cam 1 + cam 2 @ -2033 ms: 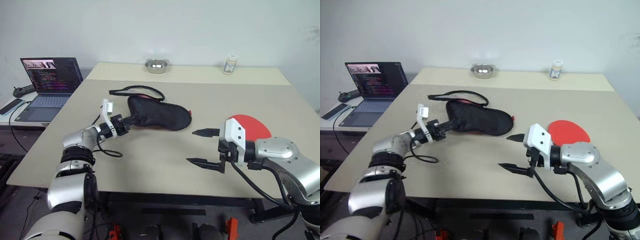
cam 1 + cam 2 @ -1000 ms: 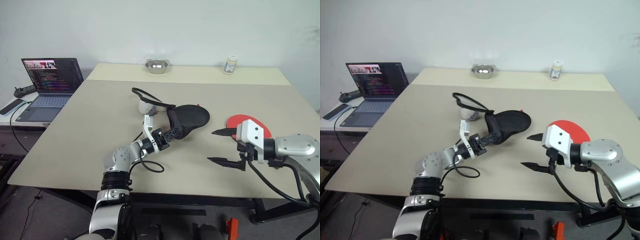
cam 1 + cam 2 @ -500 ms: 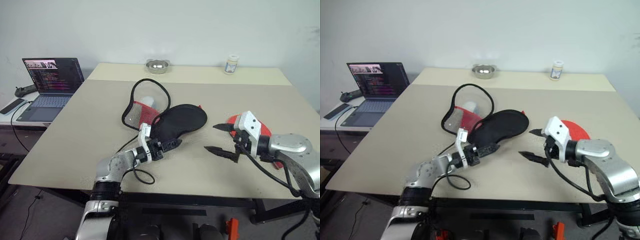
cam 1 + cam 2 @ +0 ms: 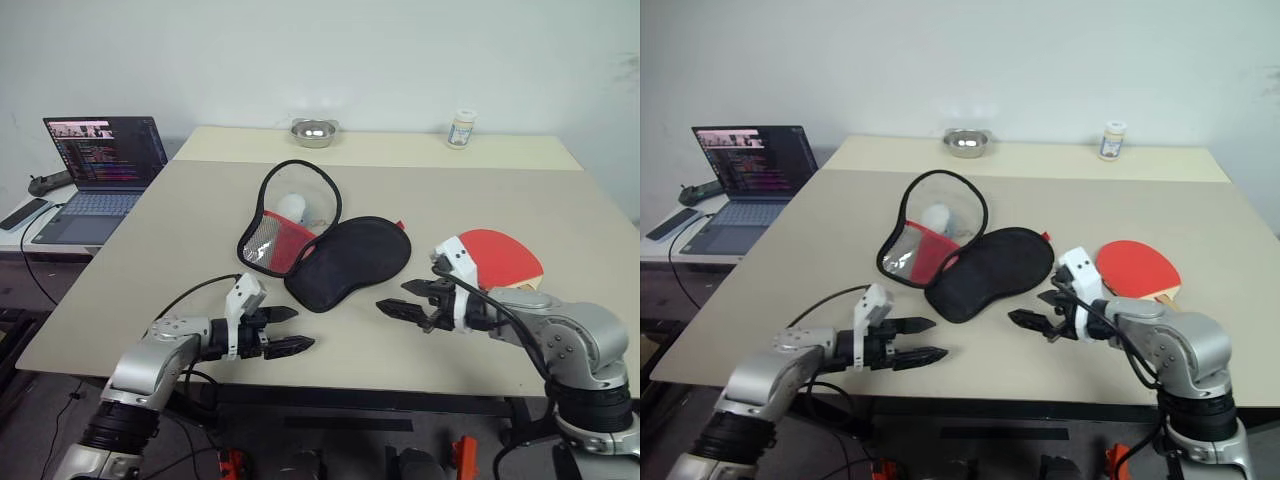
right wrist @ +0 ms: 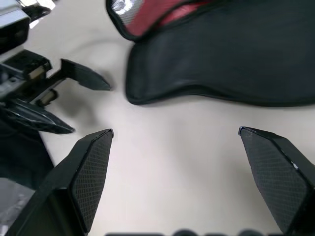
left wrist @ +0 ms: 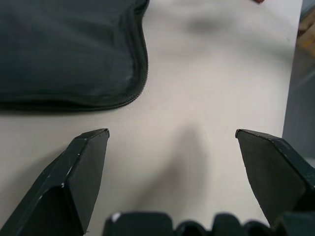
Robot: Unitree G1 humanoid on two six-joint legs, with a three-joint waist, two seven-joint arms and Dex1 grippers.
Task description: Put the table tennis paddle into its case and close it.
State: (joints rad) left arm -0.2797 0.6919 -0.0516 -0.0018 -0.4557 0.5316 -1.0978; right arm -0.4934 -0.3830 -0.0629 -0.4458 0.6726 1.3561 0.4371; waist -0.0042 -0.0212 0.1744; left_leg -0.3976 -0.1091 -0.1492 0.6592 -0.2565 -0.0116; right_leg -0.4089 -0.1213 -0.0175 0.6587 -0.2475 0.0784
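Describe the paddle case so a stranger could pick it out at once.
On the big beige table, look at the middle, left of the red table tennis paddle. The case is the soft black pouch lying open, its red-lined, clear-pocketed flap raised, black zip edging all round.

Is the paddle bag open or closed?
Open. The case lies flat on the table with its clear flap folded back, red lining showing. The paddle lies outside, beside it.

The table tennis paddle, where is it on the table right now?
In the head views, the table tennis paddle lies flat on the table's right side, just right of the opened case and behind the right pincer.
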